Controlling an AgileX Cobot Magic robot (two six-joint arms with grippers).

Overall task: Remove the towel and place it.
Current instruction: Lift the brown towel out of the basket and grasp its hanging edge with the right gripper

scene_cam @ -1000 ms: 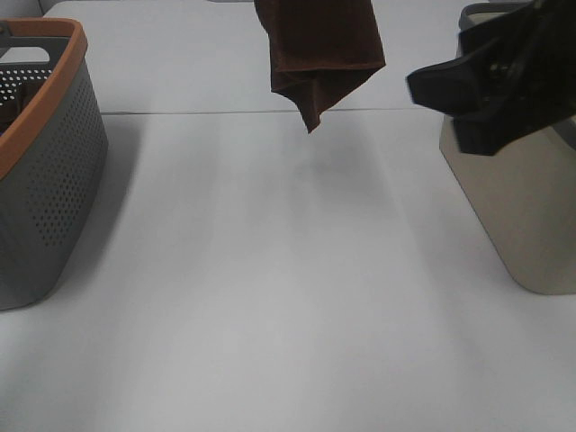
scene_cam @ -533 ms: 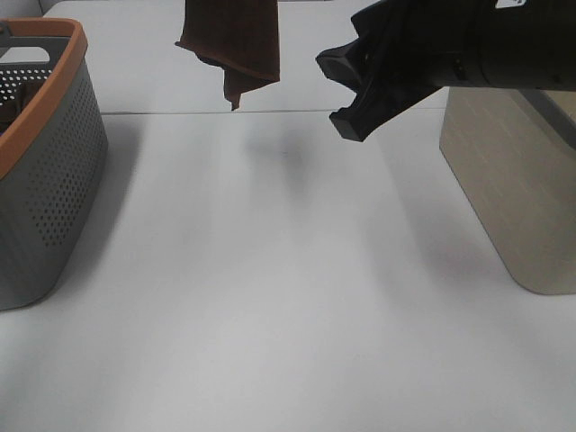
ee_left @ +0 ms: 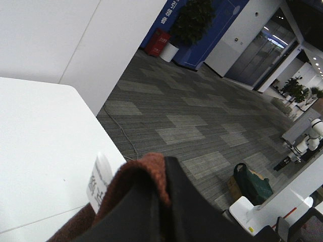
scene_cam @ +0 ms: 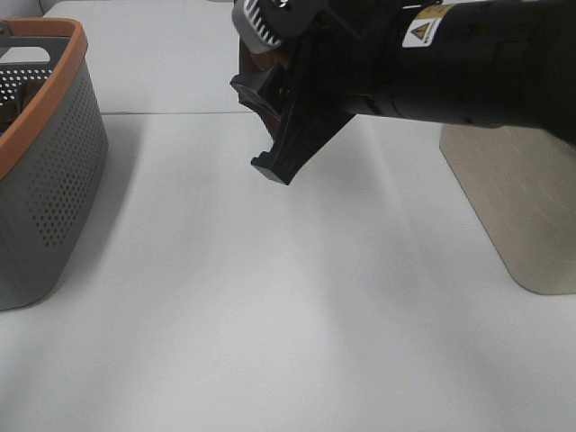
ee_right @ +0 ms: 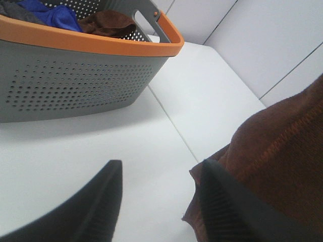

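Pose of the right arm (scene_cam: 468, 63): it stretches in from the right of the high view and crosses the middle, held above the bench (scene_cam: 270, 324). Its wrist end sits near the far centre. The right jaws point down and leftward toward the bench and stand wide. In the right wrist view we see both fingers (ee_right: 98, 201) well apart, with bare bench between them.

The towel (ee_right: 275, 161) hangs in the air just beyond one of these fingers, with a fold at that finger's inner edge. We cannot tell whether cloth and finger touch. In the high view the towel is almost wholly hidden behind the right arm.

In the left wrist view, the left jaws are clamped on the towel's upper edge. The brown cloth is bunched over a dark finger (ee_left: 192, 212). The white tag (ee_left: 98, 181) sticks out beside the grip, above the bench corner.

A grey basket (scene_cam: 45, 180) with an orange rim stands at the left, holding a blue cloth (ee_right: 55, 15) and a brown cloth (ee_right: 108, 21). A beige bin (scene_cam: 522, 207) stands at the right, partly behind the arm.
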